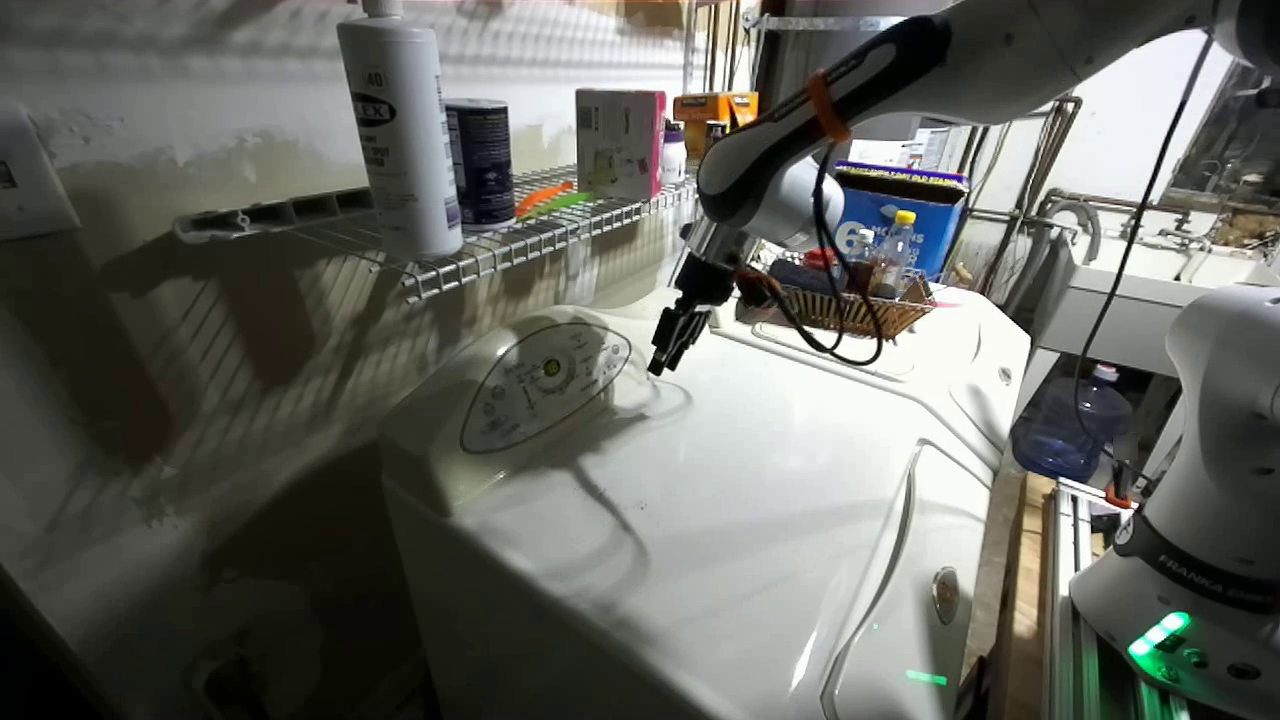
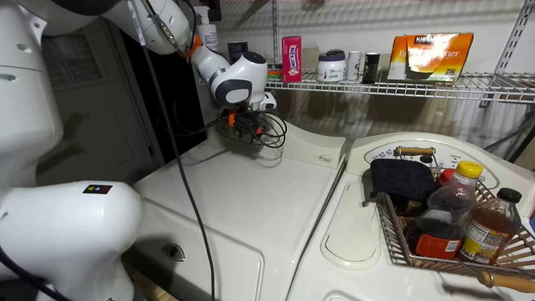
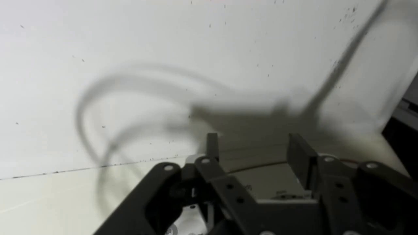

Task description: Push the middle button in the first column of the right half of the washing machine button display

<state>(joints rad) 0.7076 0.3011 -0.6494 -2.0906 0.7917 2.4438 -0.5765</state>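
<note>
- End effector point(image 3: 253, 142): fingers point(image 3: 302, 160) spread well apart, I'm holding nothing.
- I've got it tilted, tips down, near the button display point(image 1: 535, 392), over the washing machine point(image 1: 760, 450).
- Display's on the raised console point(image 1: 432, 440), below wire shelf point(image 1: 545, 235).
- My wrist view: fingers hide part of it.

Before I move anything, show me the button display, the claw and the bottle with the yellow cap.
Button display point(image 1: 546, 388), in an exterior view: middle of its oval face.
Claw point(image 3: 253, 145), in the wrist view: midway between its parted fingertips.
Bottle with the yellow cap point(image 2: 448, 210), in an exterior view: middle of its body.
</note>
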